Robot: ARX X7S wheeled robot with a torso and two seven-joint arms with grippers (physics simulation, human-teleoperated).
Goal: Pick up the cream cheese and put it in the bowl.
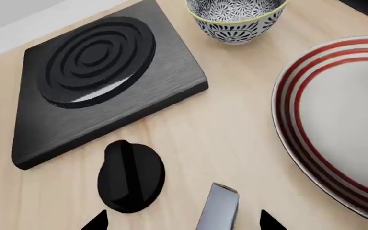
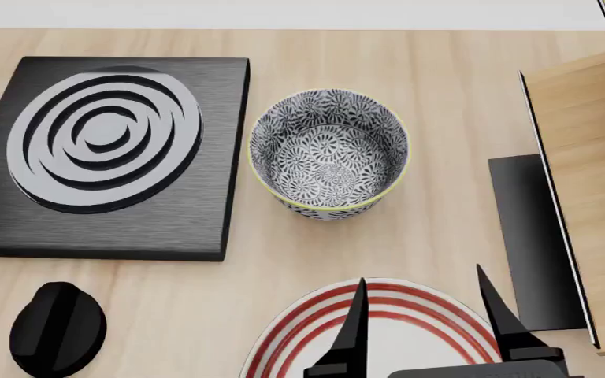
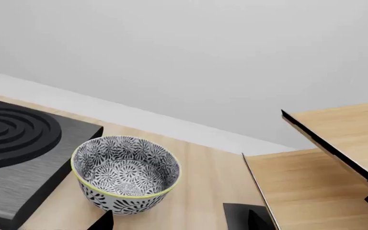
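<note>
Here, bowl (image 2: 330, 153) and striped plate (image 2: 281, 339) holding nothing; right gripper (image 2: 424, 315) spread, unladen; left unclear.

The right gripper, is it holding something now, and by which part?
Nothing. The right gripper is open and empty above the plate; no cream cheese is visible.

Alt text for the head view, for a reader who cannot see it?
A patterned bowl sits empty mid-table, between a black burner plate and a wooden cabinet. The open right gripper hovers over a red-striped plate; no cream cheese visible.
</note>
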